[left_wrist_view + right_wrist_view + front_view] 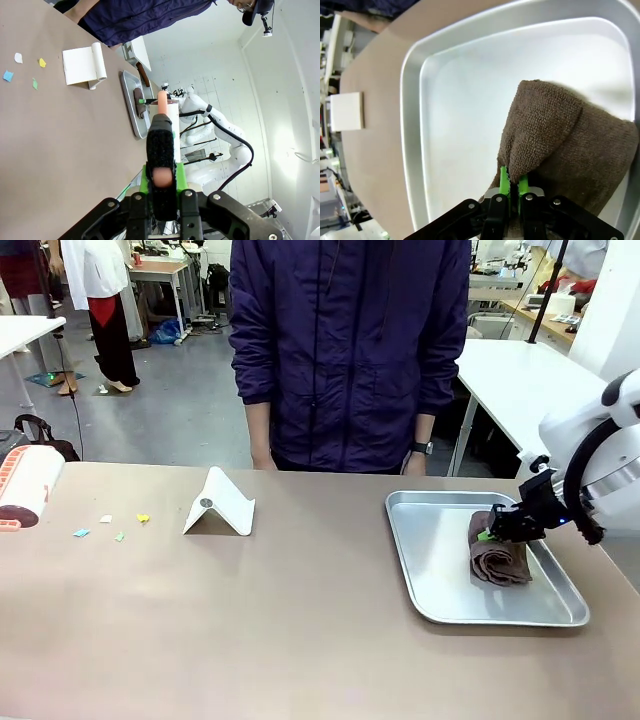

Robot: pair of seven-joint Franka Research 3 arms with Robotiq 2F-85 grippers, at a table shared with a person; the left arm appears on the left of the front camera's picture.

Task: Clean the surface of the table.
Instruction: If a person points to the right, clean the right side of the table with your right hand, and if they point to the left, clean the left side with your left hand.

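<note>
The matte taupe bench [300, 630] carried coloured paper scraps [81, 533]; left fingers [182, 180] clamped a roller [161, 150], right fingers [504, 182] pinched a brown cloth [560, 145].

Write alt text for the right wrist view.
The right tool pinches a fold of brown cloth lying in a silver tray. Beyond the tray's rim, the brown table carries a white stand.

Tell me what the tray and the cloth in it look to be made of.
Tray: metal, likely steel or aluminium; shiny silver surface with soft reflections and a rolled rim. Cloth: brown terry-like fabric, matte; a fuzzy looped weave shows in the right wrist view, and it folds softly where the right pincer pinches it.
</note>
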